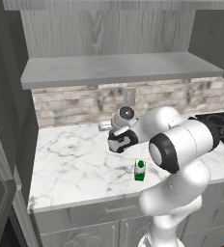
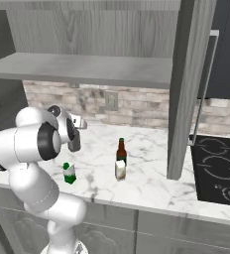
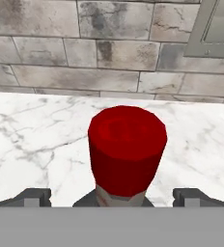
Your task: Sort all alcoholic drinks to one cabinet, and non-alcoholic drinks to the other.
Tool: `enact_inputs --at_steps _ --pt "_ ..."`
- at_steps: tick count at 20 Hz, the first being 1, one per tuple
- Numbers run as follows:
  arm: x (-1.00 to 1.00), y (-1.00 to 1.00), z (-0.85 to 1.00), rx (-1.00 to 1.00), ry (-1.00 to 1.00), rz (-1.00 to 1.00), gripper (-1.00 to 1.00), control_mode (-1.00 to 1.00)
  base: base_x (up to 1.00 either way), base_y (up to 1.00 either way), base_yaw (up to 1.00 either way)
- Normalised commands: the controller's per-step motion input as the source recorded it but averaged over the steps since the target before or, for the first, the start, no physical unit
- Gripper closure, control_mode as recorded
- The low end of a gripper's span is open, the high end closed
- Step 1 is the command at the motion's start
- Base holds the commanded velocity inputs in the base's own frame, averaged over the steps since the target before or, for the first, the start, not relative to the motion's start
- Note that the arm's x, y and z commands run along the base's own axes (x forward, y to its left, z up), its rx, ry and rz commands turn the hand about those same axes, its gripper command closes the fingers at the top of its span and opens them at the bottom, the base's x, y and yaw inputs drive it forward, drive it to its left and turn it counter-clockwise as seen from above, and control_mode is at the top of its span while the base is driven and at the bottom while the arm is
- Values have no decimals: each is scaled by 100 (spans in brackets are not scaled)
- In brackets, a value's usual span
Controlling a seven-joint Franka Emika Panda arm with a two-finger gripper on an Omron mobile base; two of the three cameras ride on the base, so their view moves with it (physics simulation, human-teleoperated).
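The gripper (image 3: pixel 112 197) stands wide apart, one fingertip on each side of the tall bottle (image 3: pixel 127 154), holding nothing yet. To grip well, I would sink lower so the pads meet the neck under the red cap (image 3: pixel 127 144), centred, then close. The bottle stands upright on the marble counter (image 3: pixel 41 140), near the brick wall (image 3: pixel 85 53), grey glass showing under its cap.

- The red-capped clear-grey glass bottle (image 3: pixel 127 154) stands between the wide-apart dark fingertips (image 3: pixel 34 197), bare marble on both sides of it.
- Behind it, the stone-tile backsplash (image 3: pixel 85 58) closes the way (grey wall socket (image 3: pixel 215 29) above).
- The green-and-white carton (image 2: pixel 69 173) stands well apart from the brown green-labelled bottle (image 2: pixel 121 151) and cream-yellow carton (image 2: pixel 120 170), which stand close together on the white marble counter (image 2: pixel 151 183).
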Motion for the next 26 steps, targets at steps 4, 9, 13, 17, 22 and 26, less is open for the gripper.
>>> enact_inputs --at_steps 4,9,13,17,22,26 --pt "5 2 0 0 0 -1 100 -100 0 0 0" --pt "6 5 0 0 2 -2 100 -100 0 0 0" --pt "4 0 0 0 5 -3 100 -100 0 0 0" --pt "2 0 0 0 3 0 100 -100 0 0 0" --pt "0 1 0 0 0 0 100 -100 0 0 0" --pt "-2 0 18 0 -1 1 100 -100 0 0 0"
